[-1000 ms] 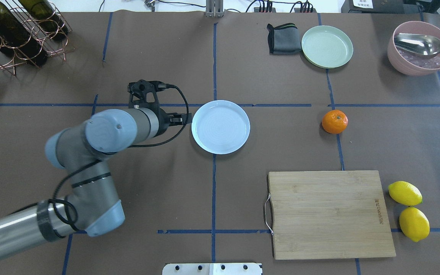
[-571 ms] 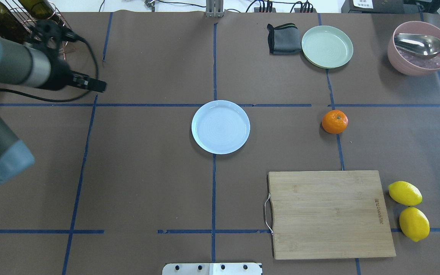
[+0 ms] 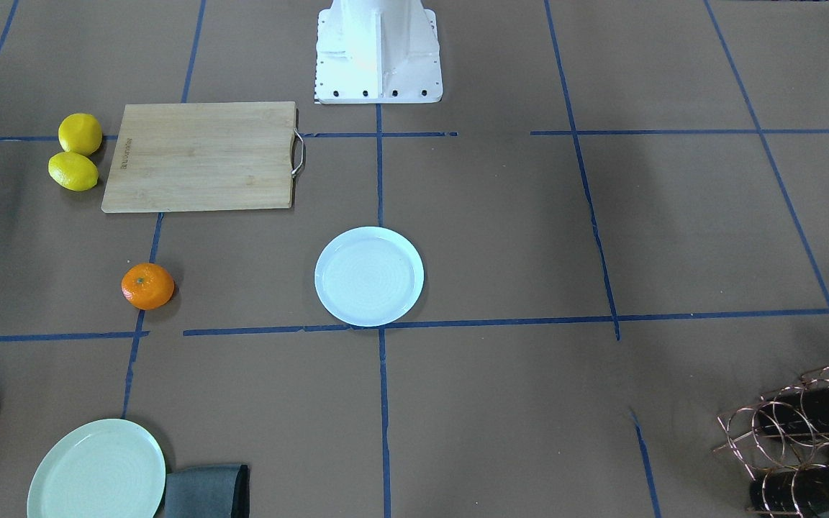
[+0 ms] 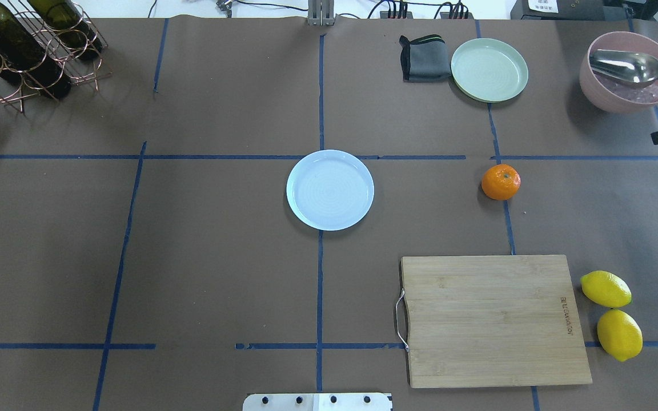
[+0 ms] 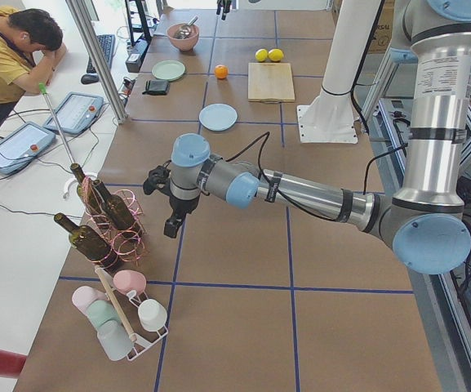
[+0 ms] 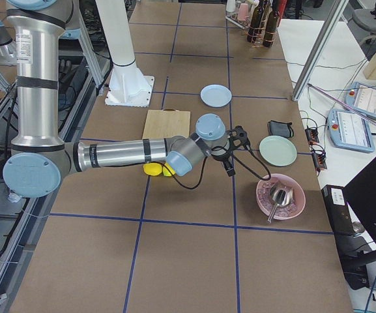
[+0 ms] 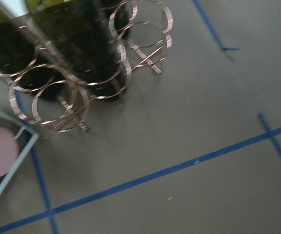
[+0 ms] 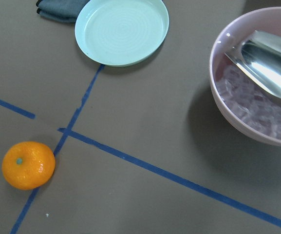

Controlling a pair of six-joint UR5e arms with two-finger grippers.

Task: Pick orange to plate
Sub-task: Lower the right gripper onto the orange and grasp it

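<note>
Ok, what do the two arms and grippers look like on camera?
The left arm and right arm match: silver tubes, pale blue round joint caps, grey joint housings, black bands. Each carries a black cable looping to the wrist. The left gripper and right gripper are black.

The orange (image 4: pixel 500 182) is bright orange with a greenish stem dot. The plate (image 4: pixel 329 190) is pale bluish-white and faintly ringed. The lemons (image 4: pixel 605 289) are yellow and the bowl (image 4: pixel 597 91) is pink. Blue tape lines cross the brown worktop (image 4: pixel 220 257).
</note>
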